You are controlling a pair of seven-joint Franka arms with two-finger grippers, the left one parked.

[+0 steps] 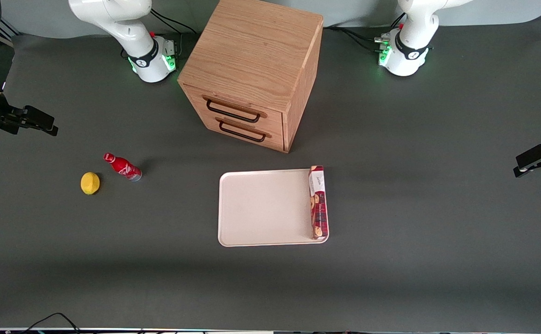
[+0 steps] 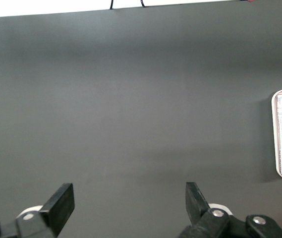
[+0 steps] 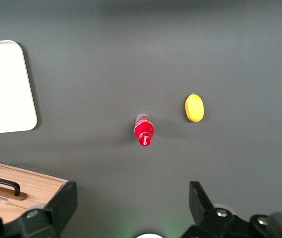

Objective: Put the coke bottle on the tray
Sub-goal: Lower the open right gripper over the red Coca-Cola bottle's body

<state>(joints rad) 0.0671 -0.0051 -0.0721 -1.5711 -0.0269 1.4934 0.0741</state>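
The coke bottle [image 1: 123, 167] is small and red with a red cap. It stands on the dark table toward the working arm's end, apart from the tray; it also shows in the right wrist view [image 3: 144, 131]. The cream-white tray [image 1: 261, 208] lies flat in the middle of the table, nearer to the front camera than the cabinet, and its corner shows in the right wrist view [image 3: 4, 89]. My gripper [image 1: 43, 124] hangs high over the working arm's end of the table, farther from the front camera than the bottle. It is open and empty [image 3: 131, 203].
A yellow lemon [image 1: 90, 183] lies beside the bottle [image 3: 195, 107]. A wooden two-drawer cabinet [image 1: 256, 60] stands mid-table, both drawers shut. A long red biscuit box [image 1: 317, 202] lies in the tray along the rim toward the parked arm's end.
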